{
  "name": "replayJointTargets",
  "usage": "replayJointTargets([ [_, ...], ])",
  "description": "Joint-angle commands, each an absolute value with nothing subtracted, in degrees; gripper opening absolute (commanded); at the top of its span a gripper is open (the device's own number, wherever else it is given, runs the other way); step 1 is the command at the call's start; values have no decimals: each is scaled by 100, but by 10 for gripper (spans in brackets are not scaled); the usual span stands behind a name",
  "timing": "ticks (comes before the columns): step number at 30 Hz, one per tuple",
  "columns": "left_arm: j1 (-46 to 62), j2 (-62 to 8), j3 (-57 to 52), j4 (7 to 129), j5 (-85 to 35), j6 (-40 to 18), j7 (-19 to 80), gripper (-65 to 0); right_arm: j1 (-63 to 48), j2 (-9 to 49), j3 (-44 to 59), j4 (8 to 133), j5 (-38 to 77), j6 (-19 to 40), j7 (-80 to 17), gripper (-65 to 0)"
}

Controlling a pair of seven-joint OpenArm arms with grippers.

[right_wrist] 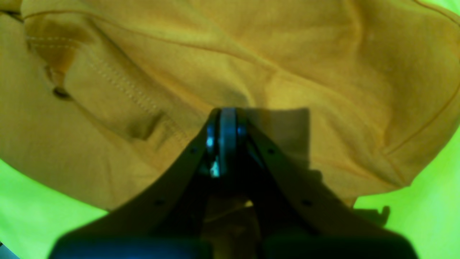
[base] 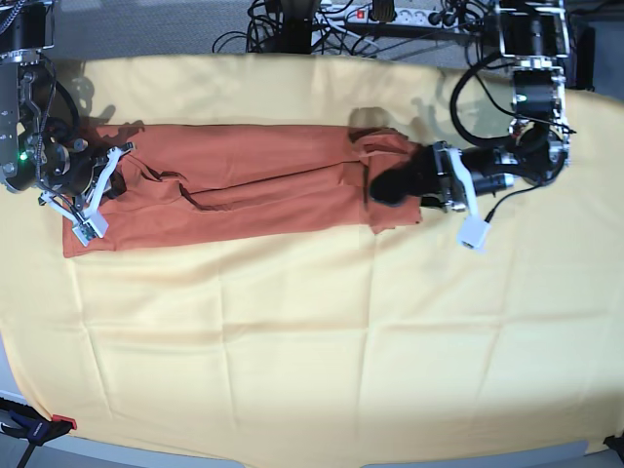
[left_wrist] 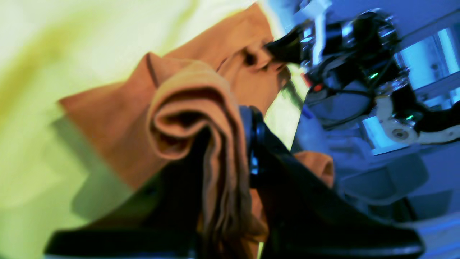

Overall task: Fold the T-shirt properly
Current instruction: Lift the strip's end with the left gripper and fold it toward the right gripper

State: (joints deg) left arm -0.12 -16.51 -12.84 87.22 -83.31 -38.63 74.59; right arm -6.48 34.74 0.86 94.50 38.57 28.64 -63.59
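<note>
The rust-orange T-shirt (base: 244,185) lies as a long, narrow band across the back half of the table. My left gripper (base: 382,185) is at its right end, shut on a bunched fold of the T-shirt (left_wrist: 201,108) that drapes between the fingers (left_wrist: 251,122) in the left wrist view. My right gripper (base: 105,175) is at the other end, with its fingers (right_wrist: 223,122) pressed together on the T-shirt (right_wrist: 287,54). From the left wrist view, the right gripper (left_wrist: 276,50) shows in the distance pinching a pucker of cloth.
A large pale yellow cloth (base: 312,351) covers the whole table under the shirt. Cables and a power strip (base: 390,15) run along the back edge. A clamp (base: 29,425) sits at the front left corner.
</note>
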Motion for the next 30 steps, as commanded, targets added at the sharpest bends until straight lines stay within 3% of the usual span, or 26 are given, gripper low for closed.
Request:
replayJointTargets([
  [1, -102, -1555, -1310, 8803, -8500, -3944, 7288, -650, -681, 3494, 43, 9404, 3747, 2851, -6554, -650],
  [11, -97, -235, -1098, 8783, -6820, -3946, 6206, -650, -679, 3494, 43, 9404, 3750, 2851, -6554, -650],
  [24, -97, 469, -34, 8783, -5271, -3944, 5096, -650, -681, 3496, 43, 9402, 3769, 3068, -6556, -650],
  [28, -99, 766, -32, 8783, -5151, -3946, 5081, -316, -681, 3496, 43, 9404, 3767, 3065, -6558, -650],
  [30, -99, 829, -32, 8783, -4810, -3916, 4827, -273, -681, 3496, 43, 9404, 3767, 3063, -6558, -650],
])
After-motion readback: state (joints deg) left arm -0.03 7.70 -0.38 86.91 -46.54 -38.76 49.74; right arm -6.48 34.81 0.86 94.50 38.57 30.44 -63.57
